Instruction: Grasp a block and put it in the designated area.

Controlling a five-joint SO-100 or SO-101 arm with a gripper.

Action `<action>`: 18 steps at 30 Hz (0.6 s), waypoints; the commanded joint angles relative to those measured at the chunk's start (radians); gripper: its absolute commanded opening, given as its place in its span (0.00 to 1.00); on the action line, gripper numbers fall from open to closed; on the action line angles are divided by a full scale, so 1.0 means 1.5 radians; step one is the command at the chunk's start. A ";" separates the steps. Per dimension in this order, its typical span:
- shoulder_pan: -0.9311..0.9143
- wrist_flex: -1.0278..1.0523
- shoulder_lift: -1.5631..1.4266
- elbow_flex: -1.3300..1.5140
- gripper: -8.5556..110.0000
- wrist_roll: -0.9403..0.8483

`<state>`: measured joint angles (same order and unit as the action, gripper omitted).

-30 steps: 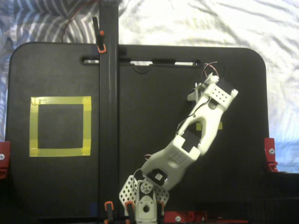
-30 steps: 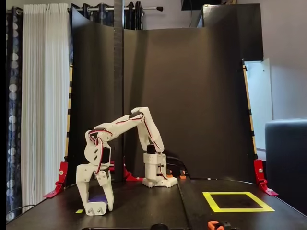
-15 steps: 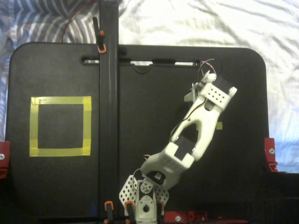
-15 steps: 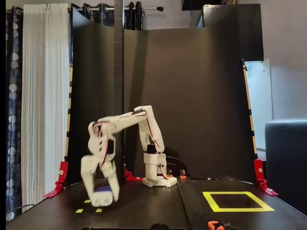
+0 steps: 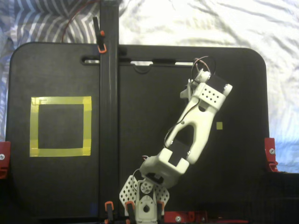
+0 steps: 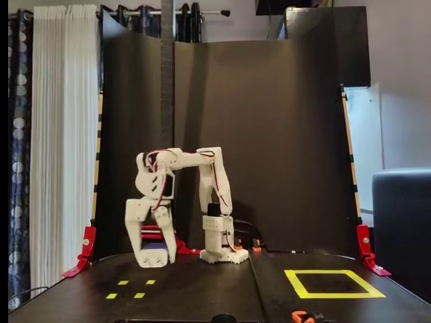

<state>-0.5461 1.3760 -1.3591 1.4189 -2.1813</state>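
Block sits clamped between the white fingers, lifted clear of the black surface; yellow-taped designated area lies far right.

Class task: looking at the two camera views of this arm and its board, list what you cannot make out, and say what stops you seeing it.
- The block: in the top-down fixed view the gripper hides it completely.
- The block's prongs: in the side fixed view too small.
- The four small yellow markers: the top-down view shows only one; the arm covers the rest.
- The designated area: nothing hides it.
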 commanded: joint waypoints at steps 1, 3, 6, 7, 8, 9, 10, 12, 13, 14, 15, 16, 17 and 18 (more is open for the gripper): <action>0.014 -0.002 -0.045 -0.002 0.19 0.014; 0.028 -0.002 -0.048 -0.002 0.19 0.030; 0.057 -0.001 -0.052 -0.001 0.19 0.067; 0.070 0.001 -0.053 -0.001 0.19 0.081; 0.082 0.003 -0.054 -0.001 0.19 0.097; 0.096 0.005 -0.055 -0.001 0.19 0.115; 0.111 0.005 -0.056 -0.001 0.19 0.131; 0.141 0.005 -0.058 -0.001 0.19 0.165; 0.157 0.005 -0.060 -0.001 0.19 0.182; 0.173 0.006 -0.061 0.000 0.19 0.197; 0.189 0.008 -0.063 0.000 0.19 0.214; 0.207 0.009 -0.065 0.000 0.19 0.232; 0.225 0.012 -0.066 0.000 0.19 0.251; 0.243 0.016 -0.069 0.000 0.19 0.266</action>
<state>-0.2301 1.3898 -1.3975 1.4220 -1.8208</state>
